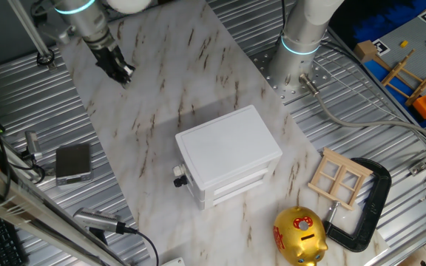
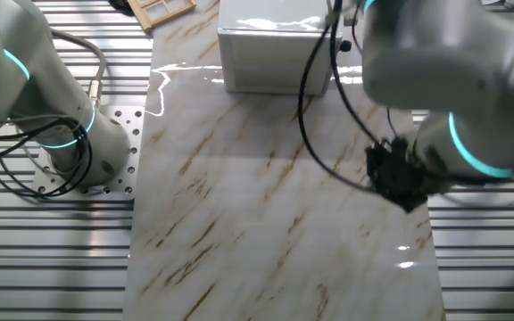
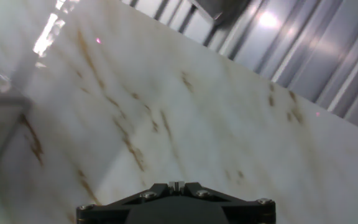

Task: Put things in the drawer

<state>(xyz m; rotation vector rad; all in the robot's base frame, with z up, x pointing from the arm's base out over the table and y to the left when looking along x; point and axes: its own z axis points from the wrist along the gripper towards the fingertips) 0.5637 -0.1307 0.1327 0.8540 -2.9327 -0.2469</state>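
Note:
The white cabinet [image 1: 228,144] stands mid-table on the marble sheet, and also shows at the top of the other fixed view [image 2: 275,49]. Its top drawer [image 1: 183,168] looks pushed in, with small knobs on the cabinet's left face. My gripper [image 1: 123,73] hangs low over the marble at the far left corner, well away from the cabinet; the other fixed view has the gripper [image 2: 405,189] near the sheet's right edge. In the hand view the gripper [image 3: 176,185] is shut, fingertips together, with nothing visible between them. No small wooden things show in the hand view.
A pale wooden window frame [image 1: 339,177], a gold piggy bank [image 1: 299,236] and a black clamp [image 1: 368,203] lie right of the cabinet. A grey box [image 1: 73,162] sits on the ribbed metal at the left. A second arm's base [image 1: 296,52] stands behind.

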